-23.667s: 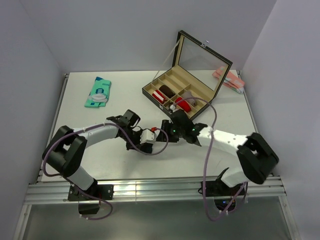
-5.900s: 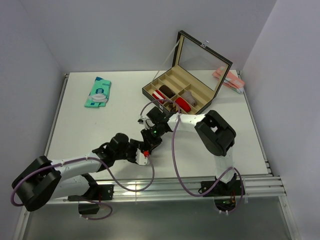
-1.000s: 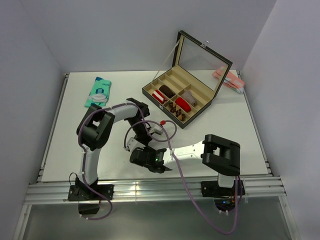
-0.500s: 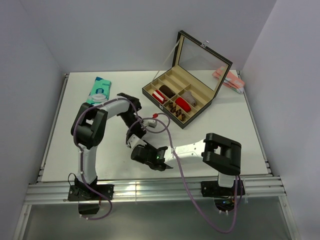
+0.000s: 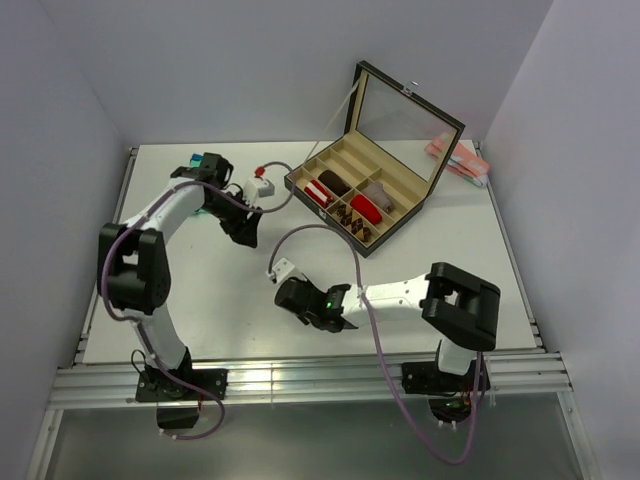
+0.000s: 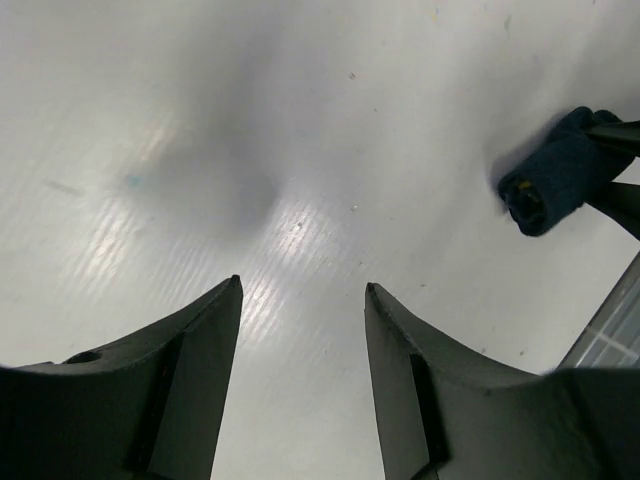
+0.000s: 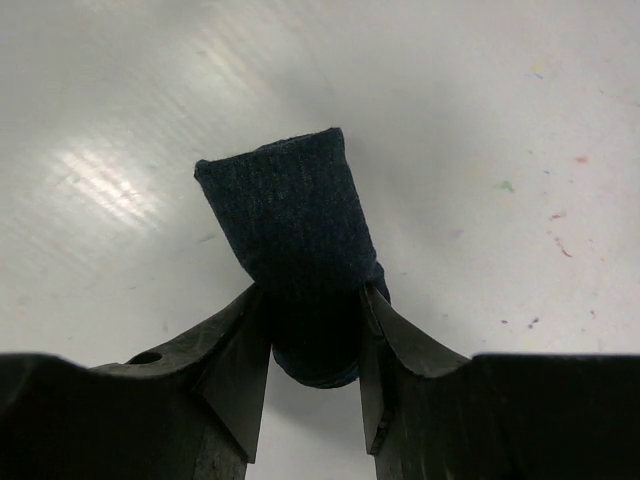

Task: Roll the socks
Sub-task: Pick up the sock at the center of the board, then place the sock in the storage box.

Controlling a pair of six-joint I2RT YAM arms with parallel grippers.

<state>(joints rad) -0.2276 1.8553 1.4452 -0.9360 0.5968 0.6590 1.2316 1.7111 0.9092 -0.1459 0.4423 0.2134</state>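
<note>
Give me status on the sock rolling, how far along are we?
Done: a dark brown roll sits in the open compartment box, and the navy sock is already a stubby roll. In hand: right gripper is shut on it; left gripper is open and empty. Left: set the roll down or stow it; I can't tell if any unrolled sock remains.

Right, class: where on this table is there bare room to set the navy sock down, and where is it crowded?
Free: the table's near-left patch, left of the right gripper holding the navy sock; also right of the box. Crowded: between box and left gripper, amid cables.
</note>
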